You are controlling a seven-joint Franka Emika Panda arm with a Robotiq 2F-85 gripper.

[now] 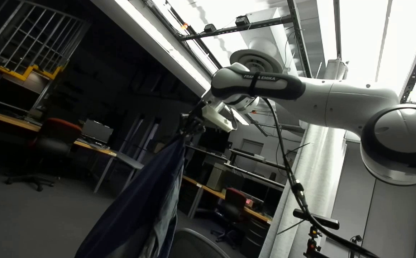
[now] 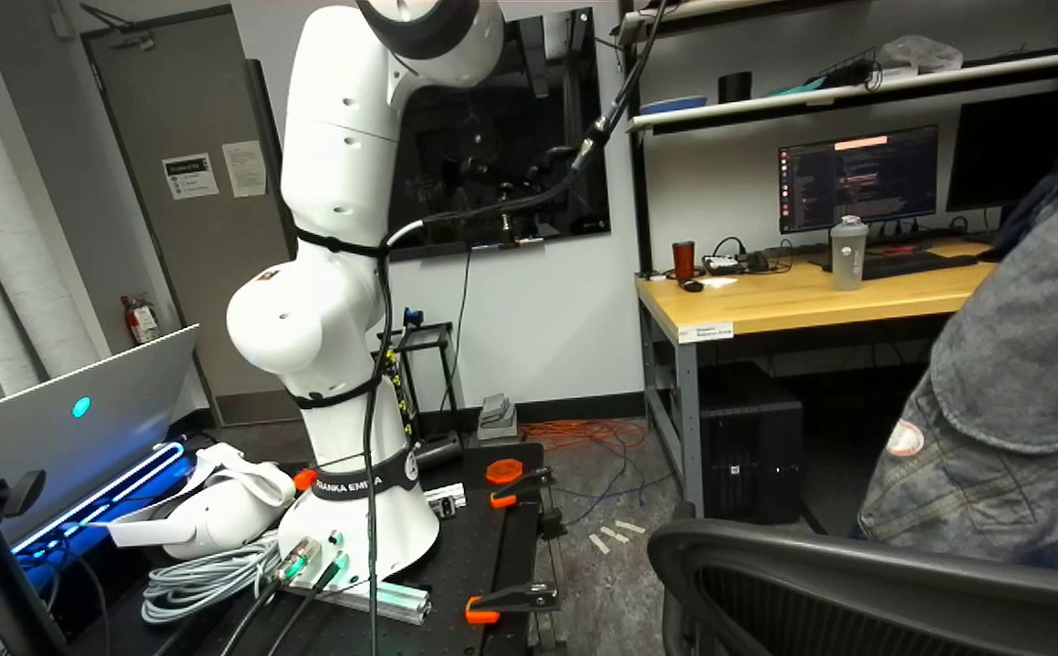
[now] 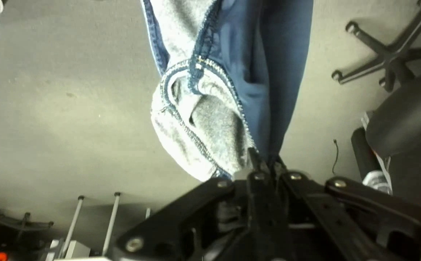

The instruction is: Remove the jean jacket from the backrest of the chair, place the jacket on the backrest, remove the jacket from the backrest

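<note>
My jaws are clenched on the jean jacket (image 3: 246,94), pinching a gathered bit of it at their tips; in the wrist view they come in from the bottom edge. The jacket hangs from them in one long drape — dark blue on one side, pale grey-blue on the other, with a curved seam showing. Above the jaws my wrist (image 1: 238,84) bends over, so that they point down and outward. From there my white forearm (image 1: 347,102) runs back nearly level to a large rounded joint (image 1: 405,139), a black cable (image 1: 281,143) drooping below it.

Beside the hanging cloth is the chair (image 1: 197,247), its dark mesh back partly in sight. In an exterior view, the jacket's lower part passes behind the smooth top edge of the backrest (image 2: 857,558) — whether the two touch, I cannot tell.

Farther back, my upper arm (image 2: 337,155) stands almost upright over my base (image 2: 355,533), which sits on a black counter (image 2: 469,556) near a white headset (image 2: 228,510). Farthest off are a wooden counter (image 2: 765,314) with a lit monitor (image 2: 857,182) and, in a dim area, a red-backed office chair (image 1: 55,138).
</note>
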